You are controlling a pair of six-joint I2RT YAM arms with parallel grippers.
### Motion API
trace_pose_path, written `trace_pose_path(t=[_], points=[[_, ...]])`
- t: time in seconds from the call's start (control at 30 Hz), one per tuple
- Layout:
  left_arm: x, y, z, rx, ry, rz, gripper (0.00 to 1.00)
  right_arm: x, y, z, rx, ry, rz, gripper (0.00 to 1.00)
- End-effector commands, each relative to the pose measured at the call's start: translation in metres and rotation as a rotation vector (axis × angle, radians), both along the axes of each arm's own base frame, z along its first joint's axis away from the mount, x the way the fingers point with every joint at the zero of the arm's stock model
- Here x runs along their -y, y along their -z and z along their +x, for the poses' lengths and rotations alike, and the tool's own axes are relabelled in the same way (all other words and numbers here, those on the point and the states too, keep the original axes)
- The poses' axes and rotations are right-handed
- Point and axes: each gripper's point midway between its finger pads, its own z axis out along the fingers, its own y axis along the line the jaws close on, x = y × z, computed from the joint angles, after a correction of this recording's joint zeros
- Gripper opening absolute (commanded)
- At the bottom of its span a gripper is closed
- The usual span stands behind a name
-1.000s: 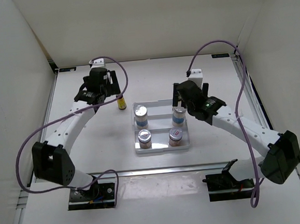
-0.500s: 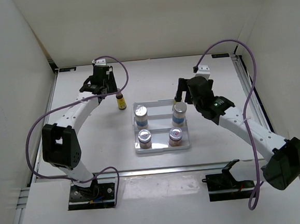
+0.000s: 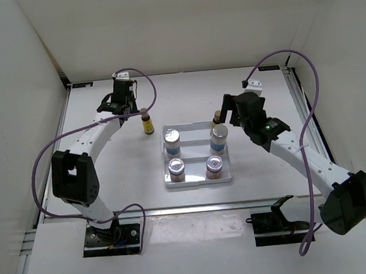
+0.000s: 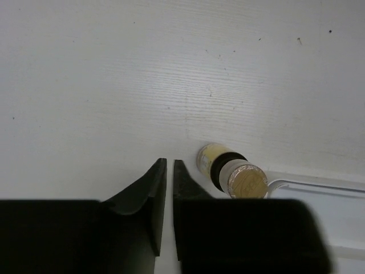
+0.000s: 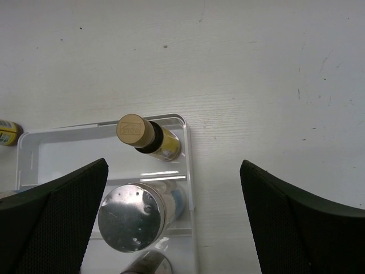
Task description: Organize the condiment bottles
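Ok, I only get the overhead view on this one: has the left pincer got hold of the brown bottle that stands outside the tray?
Observer: No. The left wrist view shows the left pincer shut on nothing, with the brown bottle standing apart, off to one side of it.
Operator: And the second brown bottle, half hidden behind the blue-labelled jar?
Observer: The right wrist view shows it upright inside the tray, in a back corner right beside that jar.
Operator: Is the right pincer on it?
Observer: No, the right pincer hangs wide open above it, touching nothing.
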Motion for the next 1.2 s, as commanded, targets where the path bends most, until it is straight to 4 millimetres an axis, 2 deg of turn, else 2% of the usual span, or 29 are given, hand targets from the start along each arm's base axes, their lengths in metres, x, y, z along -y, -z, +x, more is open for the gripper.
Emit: trace_pose_path(t=[0.0,0.03,0.07,0.1,0.13,0.23,0.43,0.87,0.93,1.0,1.03,1.07,1.17], points=[[-0.001,-0.030,0.005,0.068,-0.001,-0.011,0.27,0.000,-0.010,0.003,0.042,-0.003,0.036,1.00],[0.001,-0.030,0.005,0.067,0.006,-0.017,0.43,0.001,-0.014,0.002,0.049,-0.003,0.040,1.00],[0.001,-0.037,0.007,0.090,0.006,-0.024,0.63,0.001,-0.014,0.002,0.049,-0.003,0.040,1.00],[0.004,-0.039,0.009,0.102,0.013,-0.033,0.97,0.001,-0.014,0.002,0.049,-0.003,0.040,1.00],[0.006,-0.038,0.008,0.109,0.035,-0.033,1.00,0.001,-0.014,0.002,0.049,-0.003,0.040,1.00],[0.022,-0.044,0.014,0.146,0.100,-0.067,1.00,0.002,-0.013,0.002,0.047,-0.003,0.045,1.00],[0.033,-0.023,0.024,0.101,0.113,-0.072,1.00,0.000,-0.010,0.003,0.037,-0.011,0.044,1.00],[0.027,-0.021,0.025,0.109,0.065,-0.072,1.00,-0.002,0.000,0.006,0.007,-0.013,0.046,1.00],[0.028,-0.013,0.024,0.090,0.073,-0.073,0.99,-0.002,0.000,0.006,0.007,-0.013,0.046,1.00],[0.032,-0.012,0.023,0.086,0.089,-0.085,0.96,0.002,0.000,0.007,0.008,-0.004,0.046,1.00],[0.032,-0.004,0.022,0.068,0.088,-0.080,0.95,0.002,0.000,0.007,0.008,-0.004,0.046,1.00],[0.034,-0.005,0.023,0.075,0.096,-0.088,0.93,0.002,0.000,0.007,0.008,-0.004,0.046,1.00],[0.038,0.003,0.023,0.061,0.114,-0.099,0.85,0.006,0.002,0.007,0.000,0.006,0.042,1.00]])
